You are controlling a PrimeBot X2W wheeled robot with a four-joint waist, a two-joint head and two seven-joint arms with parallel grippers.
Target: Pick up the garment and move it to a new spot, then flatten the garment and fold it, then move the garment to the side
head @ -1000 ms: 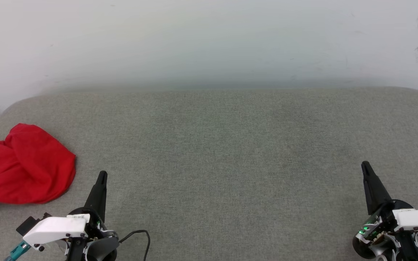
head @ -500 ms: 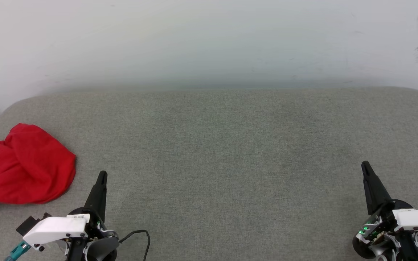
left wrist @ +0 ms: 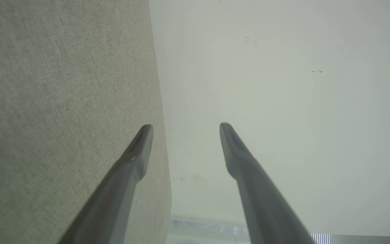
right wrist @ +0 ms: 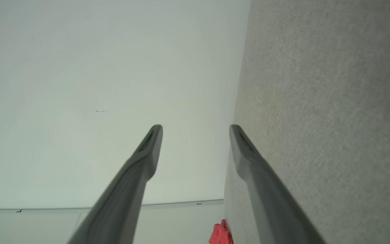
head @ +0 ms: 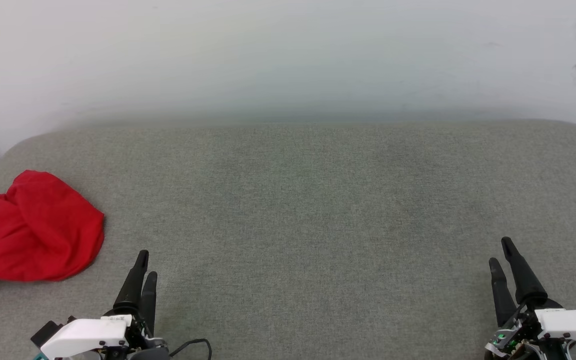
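Crumpled red jersey-knit garment (head: 33, 227), lying in a loose heap well out to the left of the left gripper (head: 147, 264) and a little ahead of its fingertips. Sits at the left end of the grey woven-fabric cushion (head: 298, 200), partly cut off by the picture's edge. Well apart from the right gripper (head: 499, 251), beyond the left one. Glimpsed too in the right wrist view, the garment (right wrist: 220, 234) a small red scrap low between that gripper's fingers.

Judged light, limp and soft: no stiffness, likely to sag and drape from any single pinch. Likely to drag on the rough weave rather than slide. Not fragile. Best taken at a raised fold or at the rounded edge nearest the left gripper, pinching a ridge of cloth rather than pressing on a flat patch. Sleeves, collar and lettering hidden in the heap, so no telling which part of the shirt that edge is. Probably needs two holds set apart once flattening begins.

Left gripper (left wrist: 185, 126): fingers parted with a clear gap, nothing between them, touching nothing. Hangs over the cushion, pale plain wall (head: 288, 55) ahead. Right gripper (right wrist: 196, 126): likewise parted and empty, clear of cloth and, as far as can be told, of the cushion.
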